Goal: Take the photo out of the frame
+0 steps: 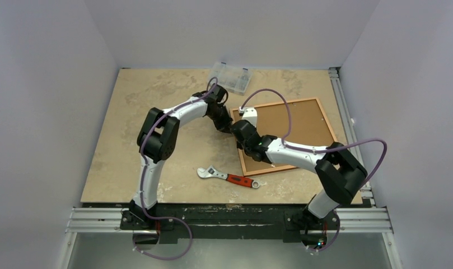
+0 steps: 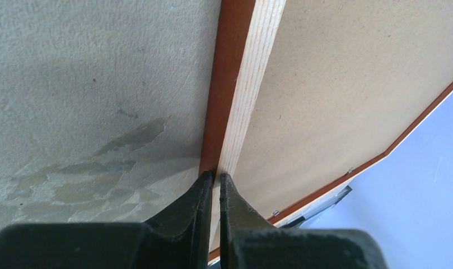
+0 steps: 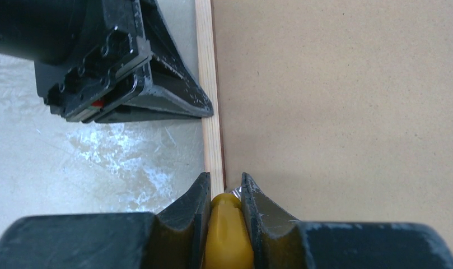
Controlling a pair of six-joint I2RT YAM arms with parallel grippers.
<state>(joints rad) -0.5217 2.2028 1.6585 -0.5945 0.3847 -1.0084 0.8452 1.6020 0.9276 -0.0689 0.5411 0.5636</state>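
as the frame (image 2: pixel 252 84) lies face down, its front is hidden.

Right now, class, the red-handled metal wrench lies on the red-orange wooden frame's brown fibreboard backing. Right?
No: the top external view shows the red-handled metal wrench on the beige table, apart from the red-orange wooden frame and its brown fibreboard backing.

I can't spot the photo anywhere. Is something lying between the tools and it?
Yes: the frame lies face down, and its brown backing board fills the opening; the photo, not visible, would be under it. The right tool, gripping a yellow item, sits at the board's edge.
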